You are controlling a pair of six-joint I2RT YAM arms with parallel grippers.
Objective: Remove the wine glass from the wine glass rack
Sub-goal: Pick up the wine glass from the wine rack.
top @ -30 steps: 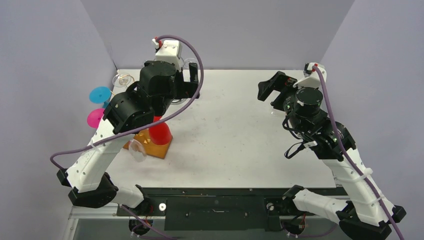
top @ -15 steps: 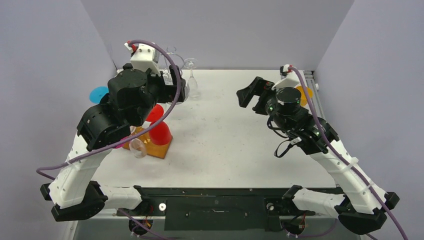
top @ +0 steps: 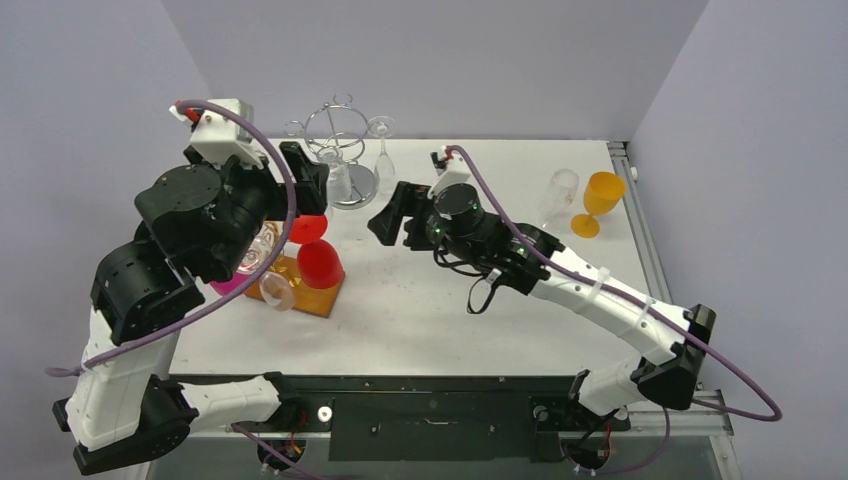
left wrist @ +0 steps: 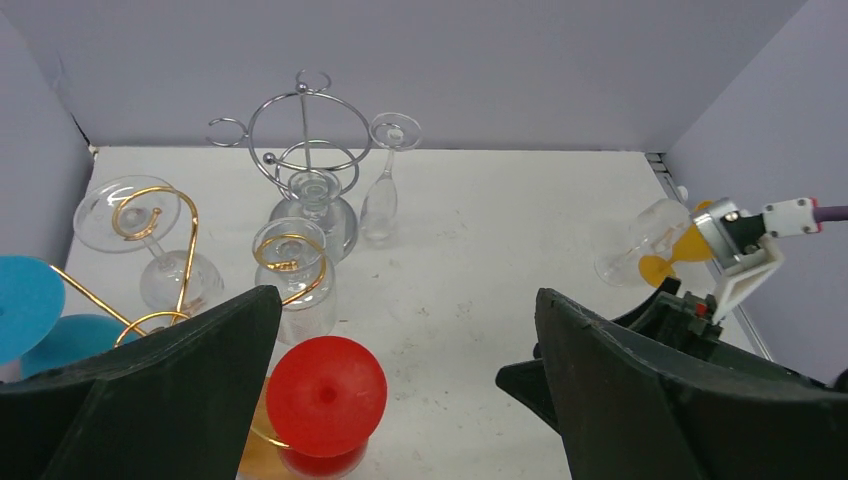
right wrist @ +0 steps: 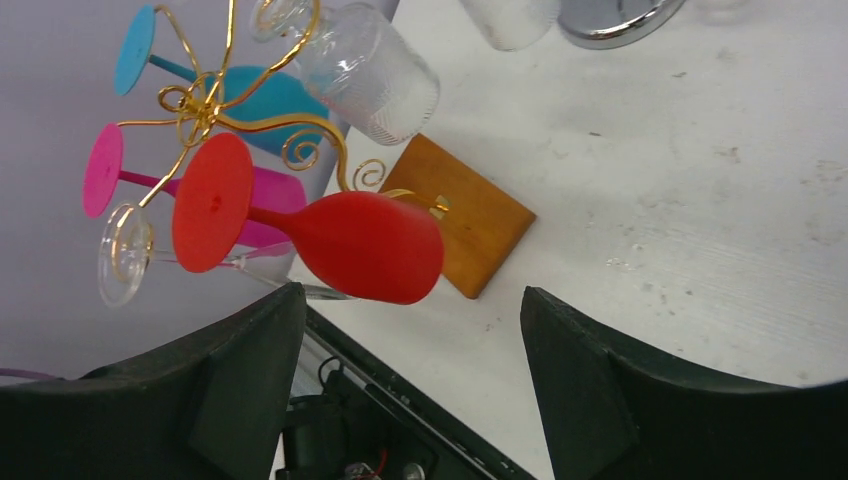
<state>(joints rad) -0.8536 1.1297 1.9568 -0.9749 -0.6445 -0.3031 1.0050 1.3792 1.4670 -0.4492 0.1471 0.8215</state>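
- Plainly, the red wine glass (right wrist: 360, 245) hung bowl-down on the wine glass rack (right wrist: 468, 215) near the counter's (top: 480, 320) left edge, untouched.
- Facing it, the right claw (right wrist: 410, 300) gaped wide and empty; the left claw (left wrist: 405, 300), even wider, hovered above.
- Likely trouble: a pink glass (right wrist: 103, 170) and a clear glass (right wrist: 370, 75) crowded it, so a skewed pull might snag its foot and tip the rack.
- White, scuffed counter; lavender walls (top: 450, 60).

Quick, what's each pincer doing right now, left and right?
Left pincer: open, holding nothing.
Right pincer: open, holding nothing.
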